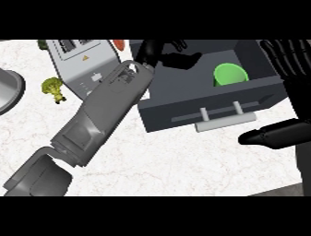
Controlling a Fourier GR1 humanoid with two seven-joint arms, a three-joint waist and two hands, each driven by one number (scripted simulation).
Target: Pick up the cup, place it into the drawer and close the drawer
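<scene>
The bright green round cup (pixel 229 73) sits inside the open dark grey drawer (pixel 168 110), so I'd lift my left hand (pixel 156 50) (fingers apart, empty) clear, then push the front squarely with my spread right hand (pixel 301 83).

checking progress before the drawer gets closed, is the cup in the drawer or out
In. The green cup sits inside the open drawer, behind its front panel, apart from the left robot hand.

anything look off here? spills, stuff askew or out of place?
Nothing spilled or damaged. The green cup sits inside the open drawer, which isn't closed yet. Only stray item: a small yellow-green food piece lying loose on the counter beside the toaster.
</scene>
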